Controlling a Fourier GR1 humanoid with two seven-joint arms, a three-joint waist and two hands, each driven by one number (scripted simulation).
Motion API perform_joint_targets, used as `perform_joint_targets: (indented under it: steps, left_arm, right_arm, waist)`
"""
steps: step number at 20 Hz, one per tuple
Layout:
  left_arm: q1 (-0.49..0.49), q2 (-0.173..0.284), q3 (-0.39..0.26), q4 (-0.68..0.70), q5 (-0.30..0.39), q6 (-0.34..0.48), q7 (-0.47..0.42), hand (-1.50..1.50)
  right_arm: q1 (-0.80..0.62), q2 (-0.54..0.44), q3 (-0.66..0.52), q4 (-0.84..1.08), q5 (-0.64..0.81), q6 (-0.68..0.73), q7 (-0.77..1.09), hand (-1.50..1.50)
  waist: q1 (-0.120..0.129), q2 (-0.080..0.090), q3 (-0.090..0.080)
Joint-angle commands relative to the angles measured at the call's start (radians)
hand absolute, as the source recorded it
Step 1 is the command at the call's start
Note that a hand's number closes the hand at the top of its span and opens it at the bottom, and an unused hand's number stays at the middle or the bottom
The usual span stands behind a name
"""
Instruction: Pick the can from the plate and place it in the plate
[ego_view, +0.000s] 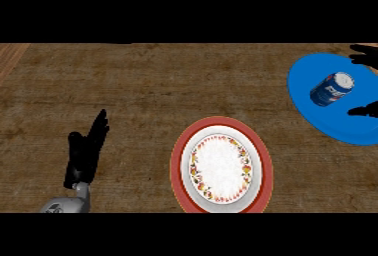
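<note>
Counter (133, 90): brown wood-grain top, filling the view; a paler plank strip at the upper left corner.

Blue plate (336, 125): plain blue, at the right edge, partly cut off by the frame.

Can (331, 89): blue and white with a silver end, standing upright on the blue plate, in the plate's upper part. Silver end points up.

Red plate (221, 166): red rim, white centre, ring of floral pattern inside. Sits low in the middle of the view, well apart from the can, near but not touching the blue plate. Nothing lies on it.

Left robot hand (85, 150): black, on a grey forearm entering from the lower left. Fingers straight and held together, pointing up the view; holding nothing. Well left of the red plate.

Right robot hand (364, 55): only dark fingertips show at the right edge, one group above the can, another (365, 111) below it. Spread either side of the can, not touching it.
</note>
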Motion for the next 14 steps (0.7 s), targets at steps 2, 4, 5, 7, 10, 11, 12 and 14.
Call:
perform_joint_targets:
  steps: [2,4,5,7,10,11,12,14]
  left_arm:
    - [0.012,-0.015,-0.014,-0.041,-0.016,0.024,0.027,0.00]
    - [-0.023,-0.016,-0.003,0.020,-0.017,0.019,0.001,0.00]
    - [-0.035,-0.020,-0.019,0.009,-0.015,0.007,0.024,0.00]
    - [0.005,-0.021,-0.021,-0.015,-0.001,-0.007,0.007,0.00]
    - [0.014,0.009,-0.006,-0.015,0.000,-0.024,-0.008,0.00]
    - [-0.019,0.008,0.012,-0.020,0.007,-0.012,0.015,0.00]
    - [0.008,0.005,0.000,-0.007,0.004,-0.021,-0.007,0.00]
    - [0.005,0.017,0.025,-0.002,0.027,-0.036,-0.018,0.00]
  right_arm:
    - [-0.008,-0.091,-0.113,0.070,-0.124,0.226,-0.039,-1.50]
    - [0.002,-0.103,-0.115,0.075,-0.132,0.263,-0.049,-1.50]
    - [0.000,-0.102,-0.124,0.083,-0.140,0.256,-0.025,-1.50]
    - [0.042,-0.066,-0.121,0.080,-0.147,0.254,-0.053,-1.50]
    - [0.020,-0.091,-0.121,0.064,-0.157,0.311,-0.038,-1.50]
    - [0.040,-0.079,-0.121,0.058,-0.161,0.304,-0.059,-1.50]
    - [0.084,-0.083,-0.123,0.052,-0.166,0.311,-0.108,-1.50]
    - [0.074,-0.076,-0.109,0.033,-0.161,0.315,-0.106,-1.50]
  waist:
    - [-0.002,-0.002,0.001]
    - [-0.002,0.007,0.001]
    - [0.007,0.011,0.002]
    - [0.008,0.005,0.002]
    - [0.014,0.004,0.001]
    - [0.012,0.006,0.002]
    - [0.007,0.007,0.003]
    - [0.011,0.006,0.002]
